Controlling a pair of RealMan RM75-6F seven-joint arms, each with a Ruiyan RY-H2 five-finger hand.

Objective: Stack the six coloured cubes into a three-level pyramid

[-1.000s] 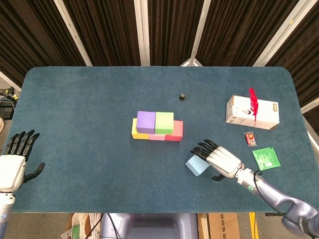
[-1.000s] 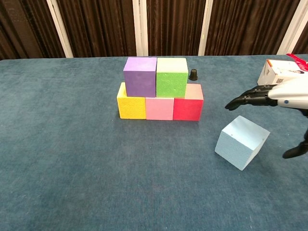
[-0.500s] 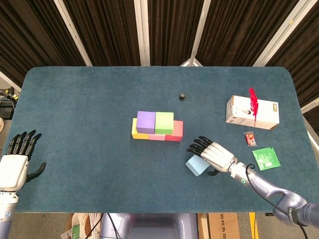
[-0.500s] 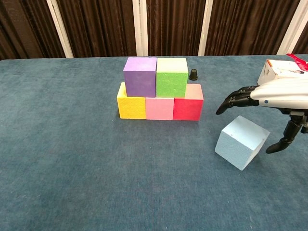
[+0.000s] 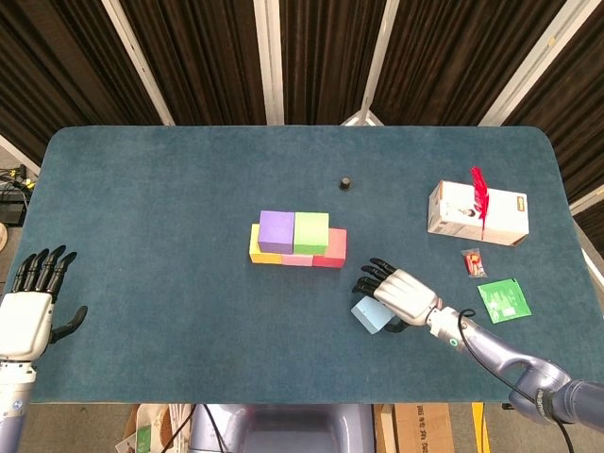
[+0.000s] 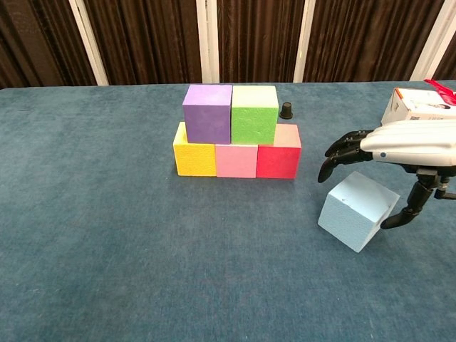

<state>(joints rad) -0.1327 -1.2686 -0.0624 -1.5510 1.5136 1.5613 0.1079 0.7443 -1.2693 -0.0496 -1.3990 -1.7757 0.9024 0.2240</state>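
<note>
Right hand (image 6: 406, 146) hovering over the turned light blue cube (image 6: 358, 211) with fingers (image 6: 335, 158) spread, not gripping; five-cube stack (image 6: 237, 132) off to the left, white box (image 5: 478, 213) and green packet (image 5: 503, 301) nearby; left hand (image 5: 26, 311) idle, open.

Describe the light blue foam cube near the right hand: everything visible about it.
The light blue foam cube is a plain, matte block with a faintly grainy surface and a small dark speck on top. It sits alone on the blue carpeted table, right of the five-cube stack and apart from it, turned at an angle to it; in the chest view it rests flat on its base. The right hand hovers over it, fingers curled down on the stack side and thumb on the other. Whether they touch the cube cannot be told.
</note>
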